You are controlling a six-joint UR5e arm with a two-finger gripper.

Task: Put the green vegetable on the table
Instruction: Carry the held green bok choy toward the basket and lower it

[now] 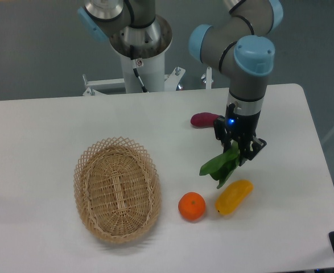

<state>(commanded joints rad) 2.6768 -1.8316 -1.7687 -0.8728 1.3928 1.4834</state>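
The green vegetable is a small leafy toy with dark green leaves hanging down to the left. My gripper is shut on its upper end and holds it above the white table, just over the yellow fruit. The leaf tips hang over the tabletop; I cannot tell whether they touch it. The pale stem end is hidden between the fingers.
An oval wicker basket stands at the left of centre, with nothing in it. An orange lies beside the yellow fruit. A purple-red oblong vegetable lies behind the gripper. The robot base is at the far edge.
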